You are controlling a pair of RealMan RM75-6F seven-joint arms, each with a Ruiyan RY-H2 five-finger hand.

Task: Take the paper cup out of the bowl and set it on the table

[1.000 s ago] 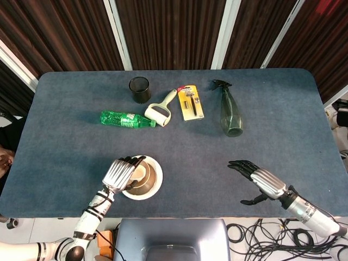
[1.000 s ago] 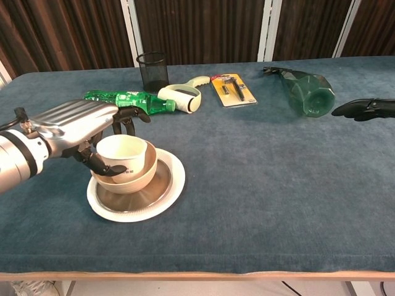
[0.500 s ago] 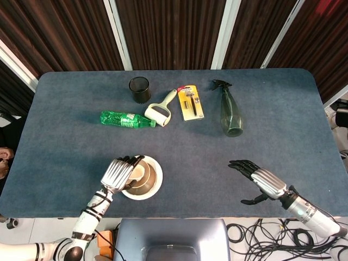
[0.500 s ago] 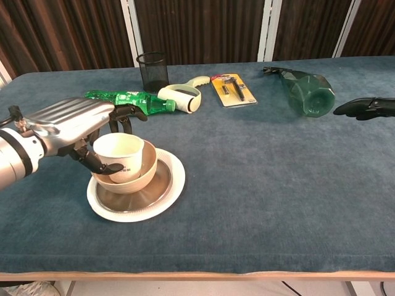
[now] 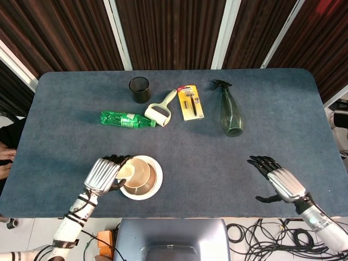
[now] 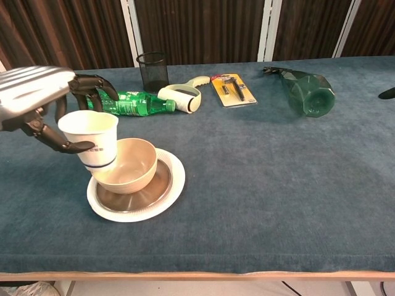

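At lower left of frame, left hand gripping paper cup, raised just left of bowl. Right hand spread, holding nothing, lower right.

Matt paper cup, glossy bowl

I'm seeing only a dark fingertip of my right hand poking in at the chest view's edge. My left hand is being cropped there too, and the paper cup is covering the bowl rim's far-left part.
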